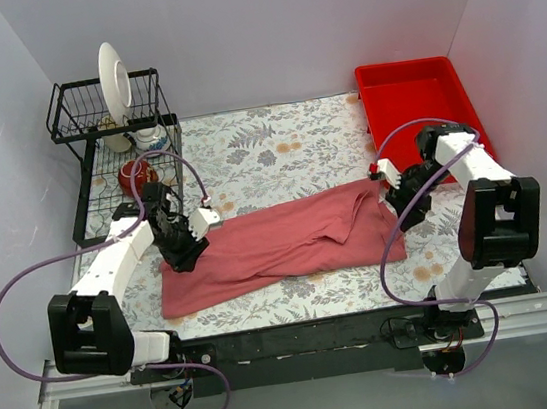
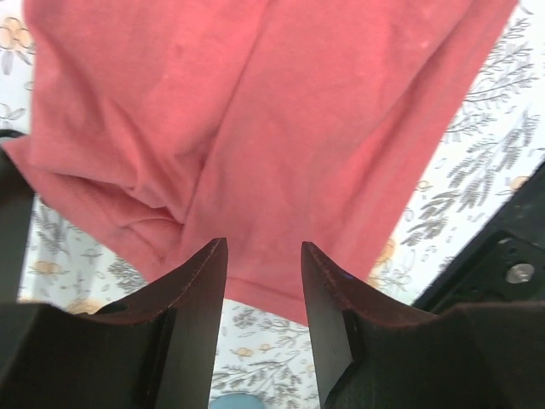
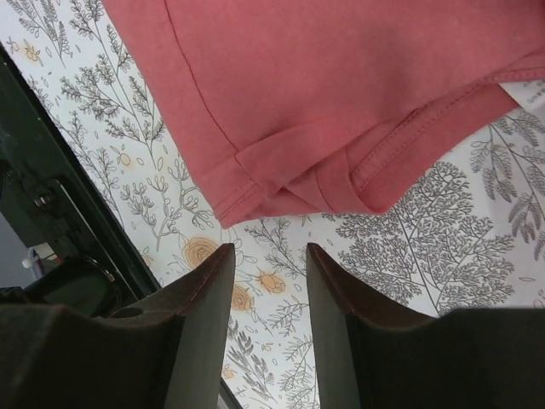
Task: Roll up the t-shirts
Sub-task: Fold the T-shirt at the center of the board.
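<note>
T-shirt (image 1: 279,244) spread lengthwise on the floral mat (image 1: 275,139) between the two arms, wrinkled, with a fold running along its middle. Left gripper (image 1: 181,255) down at its left end, right gripper (image 1: 394,199) at its right end by the sleeve. Seen only from above: a red tray (image 1: 411,96) in the far right corner and a wire rack (image 1: 98,177) at the far left, holding a white plate (image 1: 114,79) on edge. Finger spread hard to judge from this height.

Left wrist: T-shirt (image 2: 255,111) filling most of the upper frame, creased toward the left, its hem crossing just past the fingertips. Fingers (image 2: 200,298) parted, nothing between them — salmon cloth and a strip of mat showing through the gap.

Right wrist: T-shirt (image 3: 341,85) in the upper part, with a doubled-over sleeve hem (image 3: 324,183) and stitched edge clear here, not from overhead. Fingers (image 3: 200,307) likewise apart and bare — tips over plain mat, just short of the cloth's edge, not touching it.
</note>
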You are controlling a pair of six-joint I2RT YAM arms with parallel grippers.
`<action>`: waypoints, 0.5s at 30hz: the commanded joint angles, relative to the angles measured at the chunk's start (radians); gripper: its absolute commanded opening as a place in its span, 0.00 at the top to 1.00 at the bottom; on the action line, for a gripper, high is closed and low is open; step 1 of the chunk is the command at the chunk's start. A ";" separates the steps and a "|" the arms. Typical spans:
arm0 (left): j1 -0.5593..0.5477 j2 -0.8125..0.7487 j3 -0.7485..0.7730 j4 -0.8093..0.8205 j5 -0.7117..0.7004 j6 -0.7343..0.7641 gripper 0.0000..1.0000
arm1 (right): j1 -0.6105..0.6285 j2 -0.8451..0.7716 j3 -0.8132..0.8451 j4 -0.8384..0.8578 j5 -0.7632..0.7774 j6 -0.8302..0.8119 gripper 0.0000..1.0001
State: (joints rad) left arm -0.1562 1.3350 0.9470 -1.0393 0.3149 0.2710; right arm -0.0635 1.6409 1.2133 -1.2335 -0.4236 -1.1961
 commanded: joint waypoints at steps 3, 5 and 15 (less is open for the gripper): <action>0.004 -0.071 -0.036 -0.105 -0.002 0.020 0.62 | 0.004 0.040 -0.081 -0.066 0.018 -0.022 0.51; 0.004 -0.077 -0.071 -0.105 -0.049 0.052 0.64 | 0.004 0.057 -0.087 -0.069 0.034 -0.028 0.50; 0.004 0.023 -0.125 -0.056 -0.112 0.053 0.63 | 0.056 0.148 -0.124 -0.069 0.054 -0.030 0.30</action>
State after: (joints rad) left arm -0.1562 1.3376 0.8360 -1.1217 0.2375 0.3122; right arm -0.0330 1.7607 1.1133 -1.2667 -0.3759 -1.2091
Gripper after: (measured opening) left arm 0.367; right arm 0.638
